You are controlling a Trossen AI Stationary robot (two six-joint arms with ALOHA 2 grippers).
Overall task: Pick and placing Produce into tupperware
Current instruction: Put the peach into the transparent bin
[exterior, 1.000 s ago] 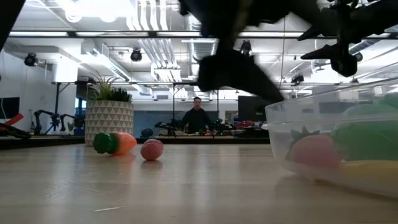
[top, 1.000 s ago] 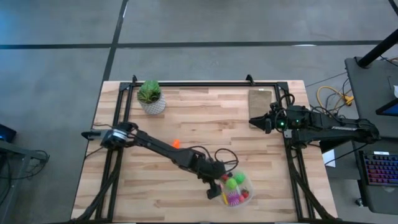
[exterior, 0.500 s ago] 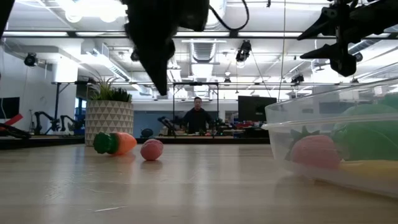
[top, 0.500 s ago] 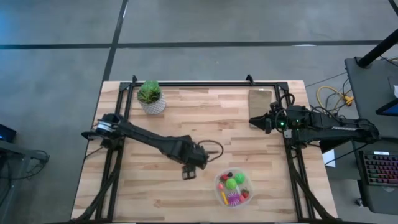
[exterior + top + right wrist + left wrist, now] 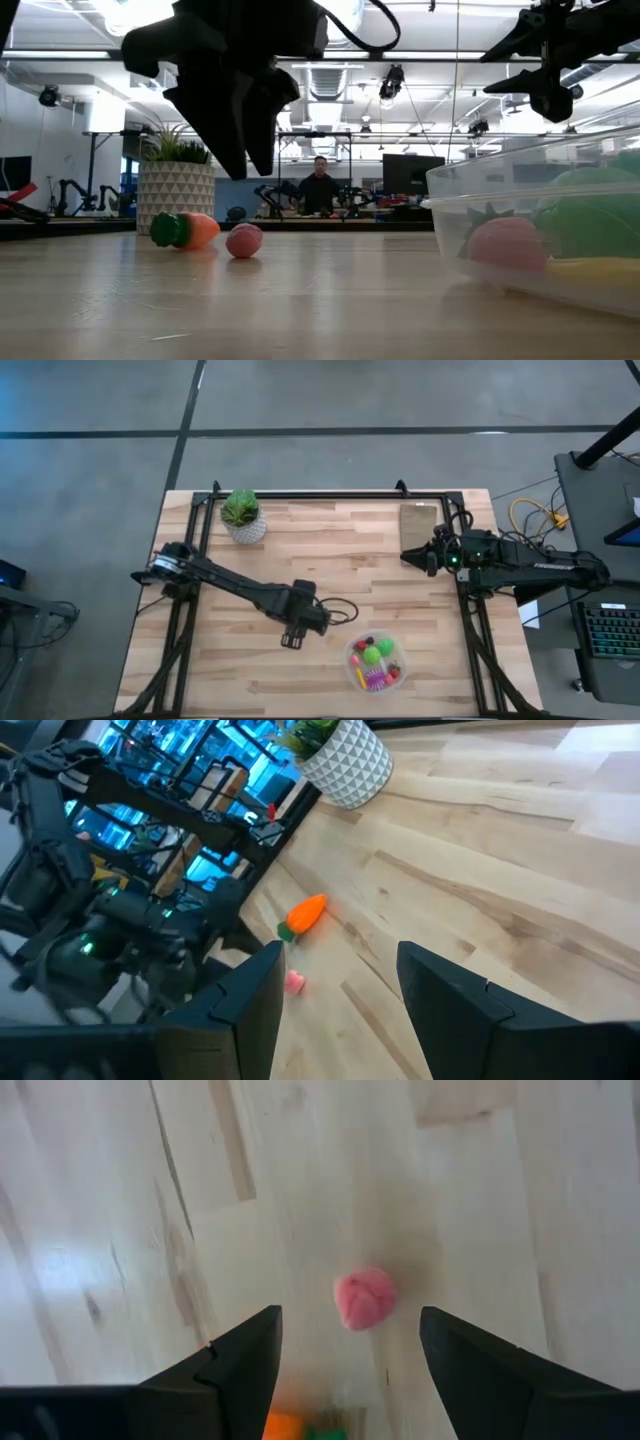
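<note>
Clear tupperware [image 5: 352, 669] holds produce [image 5: 376, 657]; carrot [image 5: 186, 230], pink piece [image 5: 244, 240] outside.

Left gripper [image 5: 289, 639] hovers mid-table, jaws apart; right gripper [image 5: 408, 555] waits raised.

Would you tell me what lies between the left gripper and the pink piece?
Nothing: the left wrist view shows bare wood between the open left gripper and the pink piece.
</note>
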